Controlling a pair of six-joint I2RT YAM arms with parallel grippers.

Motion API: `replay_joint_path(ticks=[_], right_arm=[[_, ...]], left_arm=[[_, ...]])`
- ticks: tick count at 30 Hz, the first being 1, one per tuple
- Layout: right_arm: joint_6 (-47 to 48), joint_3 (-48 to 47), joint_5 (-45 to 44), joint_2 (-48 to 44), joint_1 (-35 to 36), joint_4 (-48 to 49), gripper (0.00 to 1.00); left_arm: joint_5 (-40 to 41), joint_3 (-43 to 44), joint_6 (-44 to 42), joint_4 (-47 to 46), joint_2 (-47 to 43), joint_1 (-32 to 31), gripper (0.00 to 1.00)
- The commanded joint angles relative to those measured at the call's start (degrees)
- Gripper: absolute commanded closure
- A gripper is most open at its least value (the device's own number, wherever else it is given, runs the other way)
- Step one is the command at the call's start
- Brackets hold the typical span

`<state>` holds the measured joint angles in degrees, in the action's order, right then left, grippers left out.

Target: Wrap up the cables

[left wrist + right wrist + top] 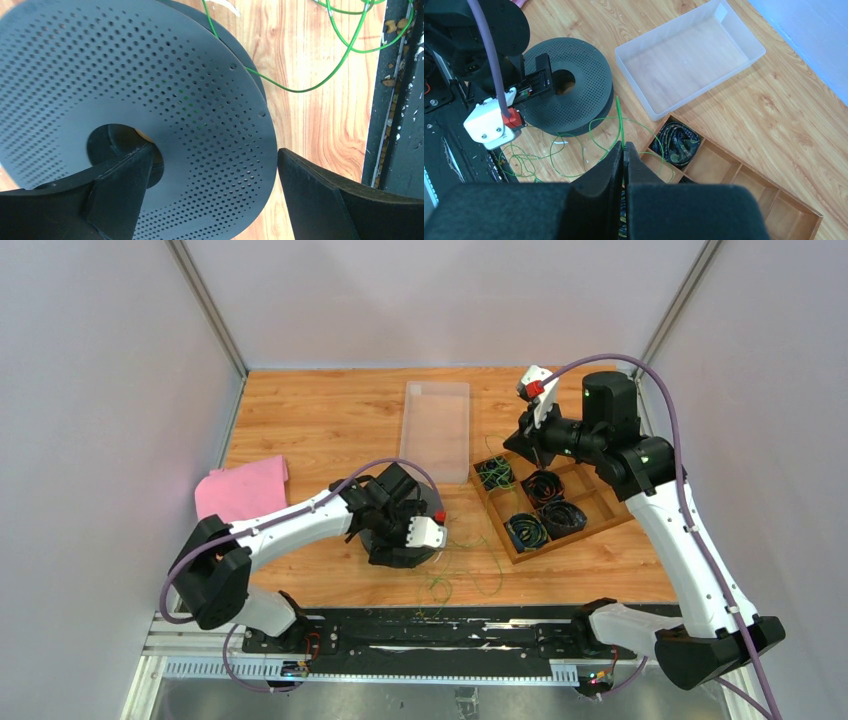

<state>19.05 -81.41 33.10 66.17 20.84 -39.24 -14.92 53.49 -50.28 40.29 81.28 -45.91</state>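
The wrapping is judged to be at an early stage. The cables [620,120] are found mostly loose on the table, spread in slack green loops at about 4 o'clock from the black perforated spool [150,75], between it and the near edge. One strand is led in between the spool's two flanges, and a faint trace of green is seen through the holes of the upper flange, so a little may be wound on (how many turns cannot be told).

Another strand is drawn up from the loops and is pinched in the right gripper [623,150], whose jaws are closed flat on it, raised above the wooden tray [714,162] at 3 o'clock of the spool. The left gripper [212,160] is set on the spool with its jaws spread wide: one finger is placed at the hub hole and the other just outside the rim. Whether the flange is pressed cannot be told.

Nearly all of the winding is judged to be left, and so is the tidying of a few green strands seen at the tray's compartment nearest the clear bin [689,55].

No brand, label or legible writing is found on the spool, the tray, the bin or the arms.
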Motion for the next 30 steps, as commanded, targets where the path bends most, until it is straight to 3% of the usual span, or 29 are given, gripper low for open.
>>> replay_joint_path(ticks=[1, 5, 14, 19, 30], right_arm=[[-0.8, 0.9, 1.2, -0.4, -0.7, 0.8, 0.99], [-1.0, 1.3, 1.4, -0.3, -0.8, 1.1, 0.99], [-1.2, 1.2, 1.2, -0.5, -1.0, 1.1, 0.99], [-1.5, 0.9, 1.2, -0.3, -1.2, 1.2, 0.99], [-1.3, -4.0, -1.5, 3.4, -1.2, -0.1, 0.99]], left_arm=[[1.0, -1.2, 0.6, -0.5, 2.0, -0.5, 0.02], [0.9, -1.0, 1.6, -0.5, 2.3, -0.6, 0.03], [-2.9, 0.8, 9.1, 0.2, -2.3, -0.5, 0.27], [-6.8, 0.8, 14.0, -0.4, -6.2, -0.1, 0.33], [-27.6, 0.8, 27.7, -6.0, -13.0, 11.6, 0.42]])
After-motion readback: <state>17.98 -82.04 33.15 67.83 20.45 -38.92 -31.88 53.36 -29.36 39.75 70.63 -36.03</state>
